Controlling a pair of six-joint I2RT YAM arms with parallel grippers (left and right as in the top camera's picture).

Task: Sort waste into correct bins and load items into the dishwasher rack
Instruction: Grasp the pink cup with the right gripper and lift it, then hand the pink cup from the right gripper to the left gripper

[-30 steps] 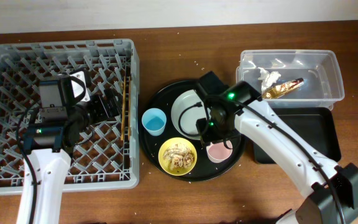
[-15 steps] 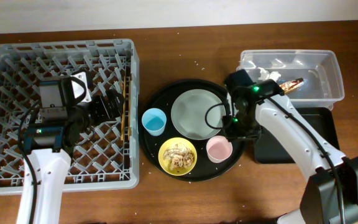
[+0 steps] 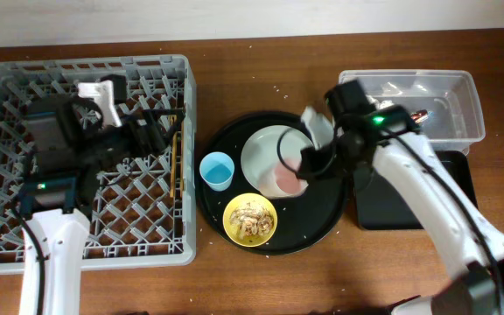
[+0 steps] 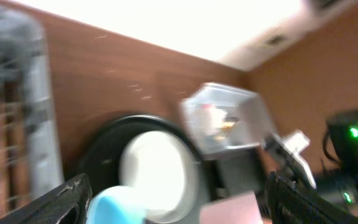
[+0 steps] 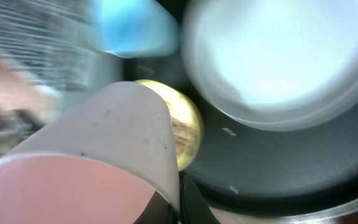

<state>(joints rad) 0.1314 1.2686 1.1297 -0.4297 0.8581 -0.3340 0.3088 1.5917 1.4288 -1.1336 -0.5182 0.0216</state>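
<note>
We grip the pink cup (image 3: 285, 180) in right jaws; wrist view alone shows its pale-grey outside; left jaws wide.

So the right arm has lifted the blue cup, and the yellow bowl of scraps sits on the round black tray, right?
Not quite. The right gripper holds the pink cup, not the blue one; the right wrist view shows it held up close. The blue cup stands on the round black tray, beside the yellow bowl of scraps, as you said.
</note>
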